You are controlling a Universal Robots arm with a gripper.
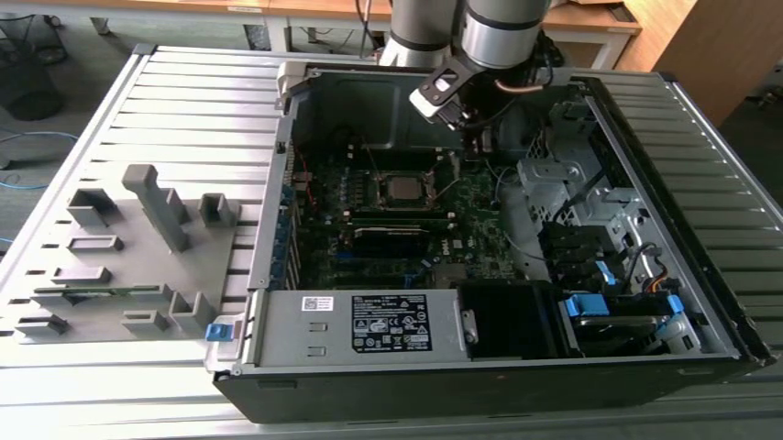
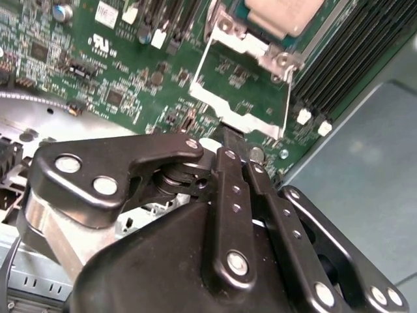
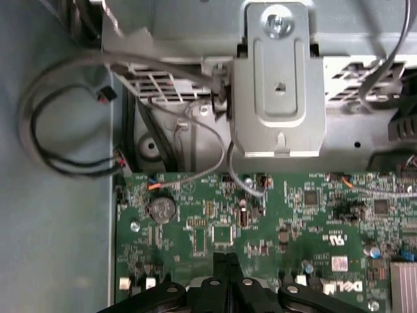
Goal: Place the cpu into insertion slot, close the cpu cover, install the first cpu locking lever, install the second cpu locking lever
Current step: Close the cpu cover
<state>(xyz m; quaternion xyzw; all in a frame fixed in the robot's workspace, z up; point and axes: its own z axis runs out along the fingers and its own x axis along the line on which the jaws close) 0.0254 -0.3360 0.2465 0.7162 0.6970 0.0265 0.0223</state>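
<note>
In the exterior view the cpu (image 1: 398,188) lies flat in the insertion slot (image 1: 373,176) at the middle of the green motherboard. My gripper (image 1: 479,145) hangs over the board toward the exterior view's right of the cpu. In the second wrist view the cpu (image 2: 283,13) shows its pale metal top in the socket. The cpu cover (image 2: 236,108) is swung open beside it, and the green board shows through its square opening. My gripper (image 2: 240,140) is shut, its tips close to the cover's free edge, with nothing seen between them. The shut fingers (image 3: 219,274) point at the board in the first wrist view.
The open computer case (image 1: 270,266) lies on a slatted table. A grey power supply (image 1: 367,325) sits at the front and drive bays with blue tabs (image 1: 600,275) at the exterior view's right. Black memory slots (image 2: 345,59) flank the socket. A metal bracket (image 3: 279,85) and loose cables (image 3: 65,130) stand near the board's edge.
</note>
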